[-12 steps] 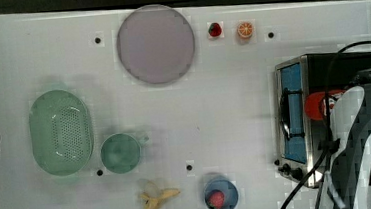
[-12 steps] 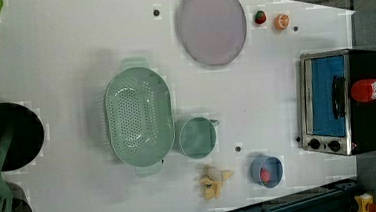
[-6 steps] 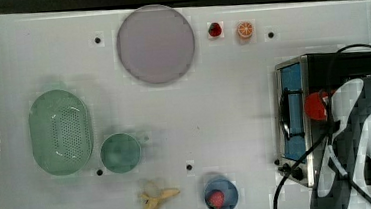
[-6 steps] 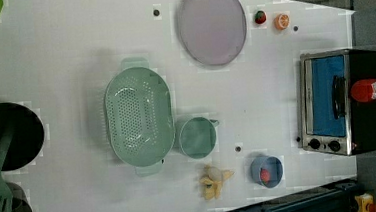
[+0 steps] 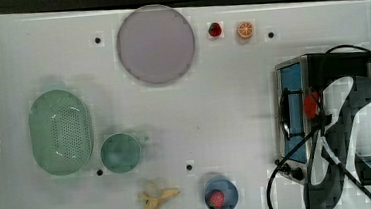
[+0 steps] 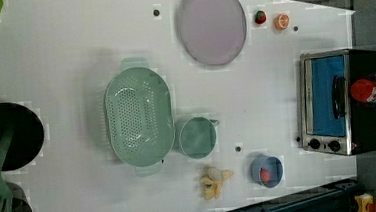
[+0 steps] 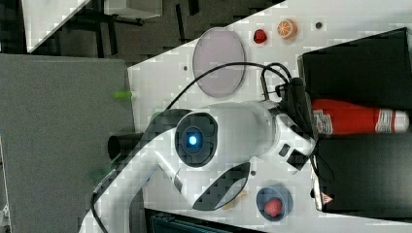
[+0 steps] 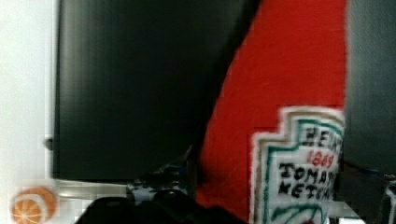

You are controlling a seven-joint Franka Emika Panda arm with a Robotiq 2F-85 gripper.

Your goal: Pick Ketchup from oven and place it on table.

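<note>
The small red squeeze ketchup bottle with a white-and-red label [image 7: 357,120] lies on its side on the flat black roof of the boxy black toaster oven [image 6: 360,59], whose steel-framed, blue-tinted glass door and two knobs face the open worktop in the left view. In the right view the bottle's white cap points toward the right view's right and its broad base toward the white robot arm [image 7: 228,138], whose dark wrist end sits right at the bottle's base. In the wrist view the oven's black roof shows on each side of the labelled body, yet I cannot tell whether the jaws are pressing on the bottle or merely straddling it. In the top view the arm covers most of the oven's roof, and a red part of the bottle [image 5: 311,105] peeks out beside it. The large white worktop with small dark holes [image 5: 234,105] also carries a round pale lilac plate [image 5: 155,44], a small red strawberry [image 5: 214,29] and an orange slice [image 5: 245,29] near the far edge, a pale green oval colander [image 5: 61,132], a green cup [image 5: 120,152] just beside it, a peeled banana [image 5: 156,197], and a blue bowl [image 5: 230,191] holding another strawberry.
</note>
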